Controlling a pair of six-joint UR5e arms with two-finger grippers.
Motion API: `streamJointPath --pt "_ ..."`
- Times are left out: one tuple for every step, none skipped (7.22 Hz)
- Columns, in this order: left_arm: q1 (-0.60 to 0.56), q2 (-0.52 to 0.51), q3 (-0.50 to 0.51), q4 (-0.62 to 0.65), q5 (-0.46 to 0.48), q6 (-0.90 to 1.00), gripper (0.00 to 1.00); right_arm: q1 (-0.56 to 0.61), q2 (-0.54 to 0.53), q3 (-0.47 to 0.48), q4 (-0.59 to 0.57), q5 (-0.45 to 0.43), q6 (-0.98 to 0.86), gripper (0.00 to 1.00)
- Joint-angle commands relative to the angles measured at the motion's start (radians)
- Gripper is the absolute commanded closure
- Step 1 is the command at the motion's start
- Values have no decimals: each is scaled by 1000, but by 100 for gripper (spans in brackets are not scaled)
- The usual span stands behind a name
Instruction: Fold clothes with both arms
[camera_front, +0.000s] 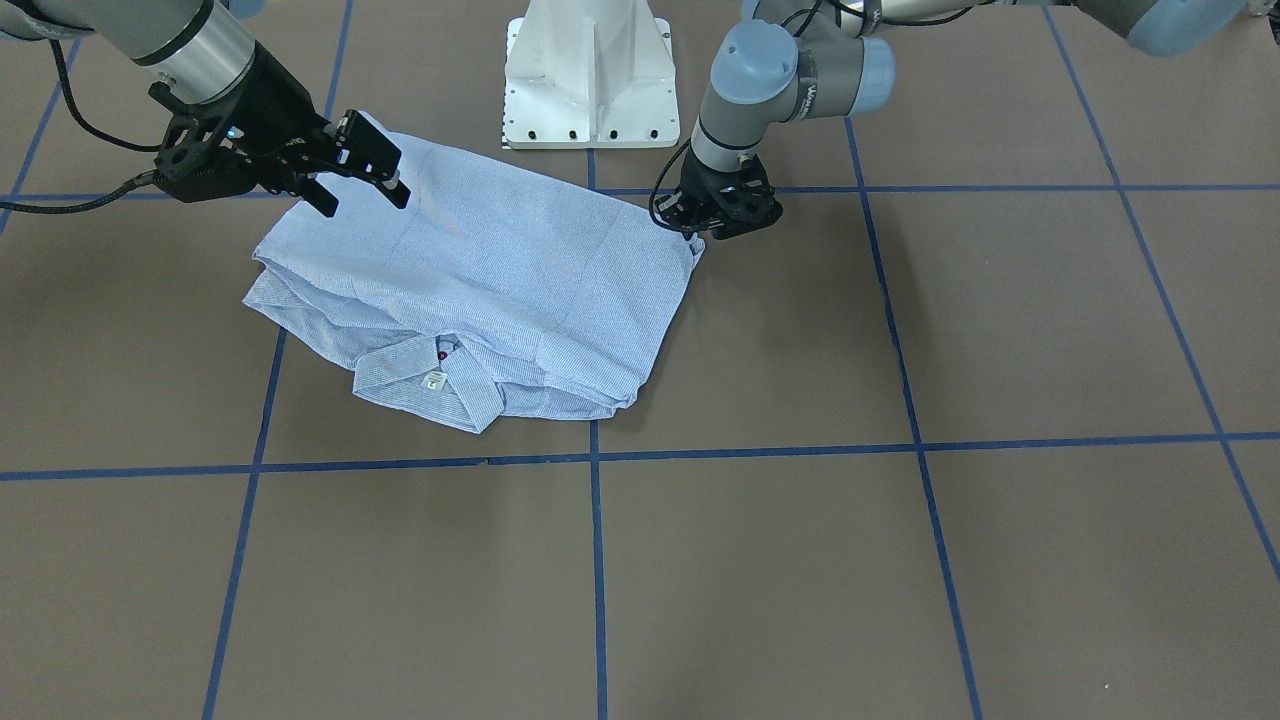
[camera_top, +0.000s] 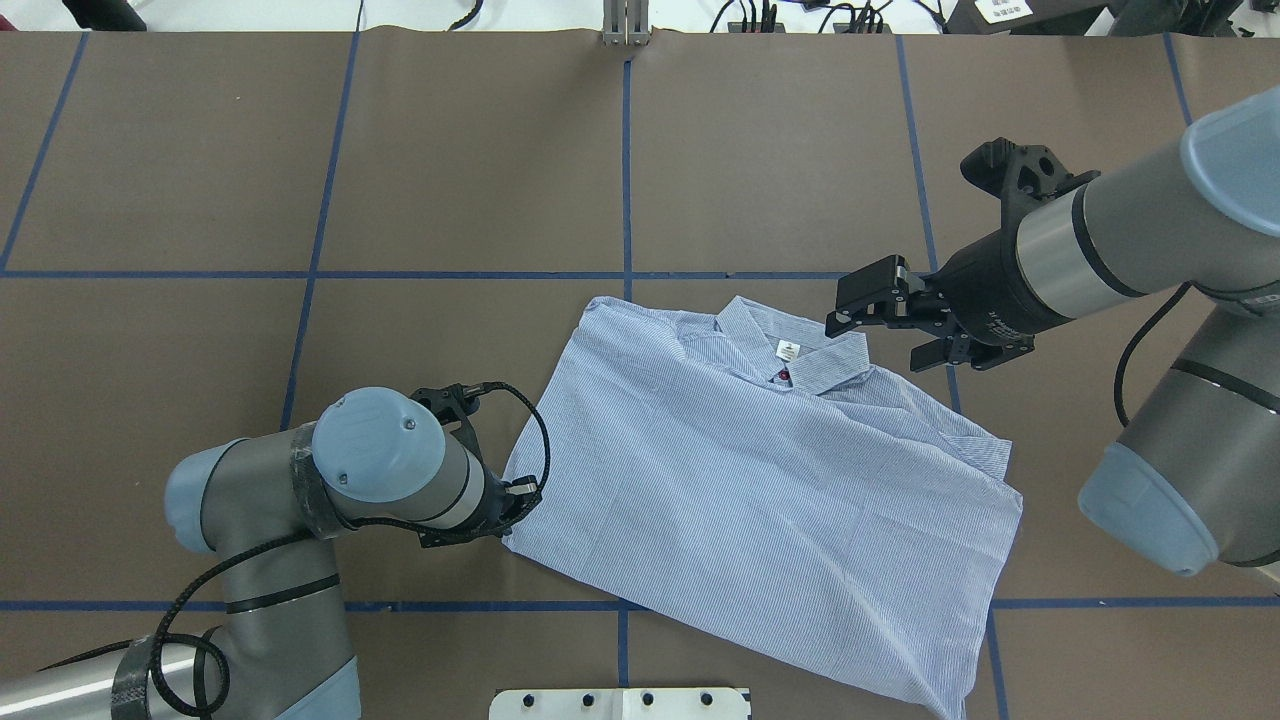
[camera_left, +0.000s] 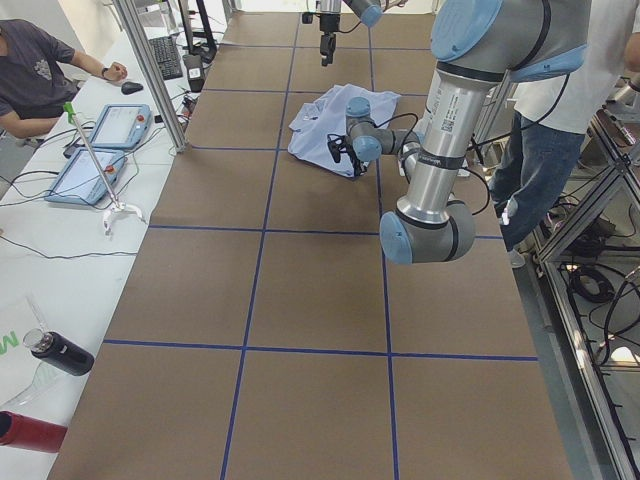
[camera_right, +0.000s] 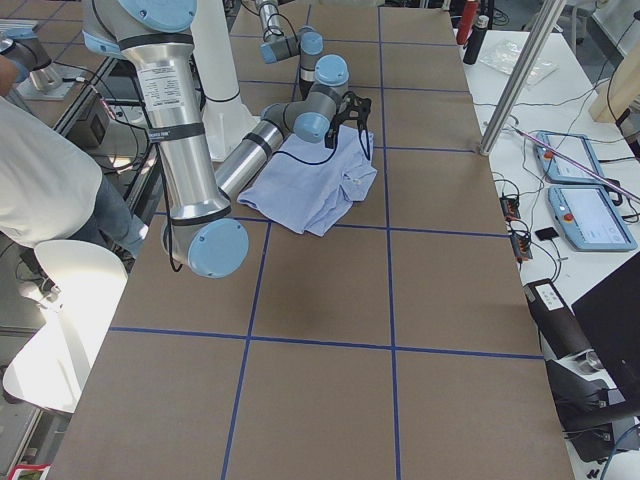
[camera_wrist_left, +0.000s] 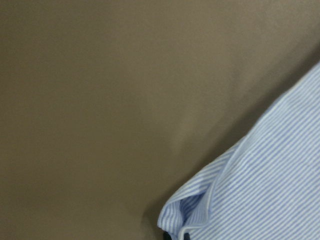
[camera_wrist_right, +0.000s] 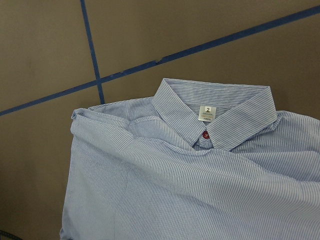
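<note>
The light blue striped shirt (camera_top: 760, 480) lies folded on the brown table, collar with white label and red button (camera_wrist_right: 207, 114) facing the far side. My left gripper (camera_top: 505, 510) points down at the shirt's near-left corner (camera_wrist_left: 200, 210), and its dark fingertips sit together on the bunched cloth, so it looks shut on that corner. In the front-facing view this gripper (camera_front: 715, 220) stands at the shirt's right edge (camera_front: 690, 250). My right gripper (camera_top: 875, 340) hovers open beside the collar, holding nothing. Seen from the front, it (camera_front: 362, 200) hangs over the shirt's back-left corner.
The white pedestal base (camera_front: 588, 75) stands just behind the shirt. Blue tape lines (camera_front: 597, 560) grid the table. People sit and stand by the table's edges (camera_left: 35, 75) (camera_left: 545, 150). Teach pendants (camera_left: 110, 125) and bottles (camera_left: 60, 352) lie on a side bench.
</note>
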Motion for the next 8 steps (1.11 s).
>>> streamJointPath --pt "-32 -1 -60 86 -1 1 100 5 0 0 0 0 0 0" --pt "-77 -4 -68 127 -1 13 100 6 0 -1 0 -2 0 0" --pt "-145 -4 -57 140 1 18 100 11 0 -1 0 -2 0 0" --pt "-205 -18 -34 140 2 70 100 12 0 -1 0 -2 0 0" --pt "-264 -89 58 137 2 120 100 12 0 0 0 -9 0 0" --pt "-310 -199 201 120 6 166 100 12 0 -1 0 -12 0 0" --pt "-335 -257 311 33 9 205 100 14 0 0 0 -20 0 0" --pt "-352 -263 363 -109 50 214 100 14 0 0 0 -32 0 0"
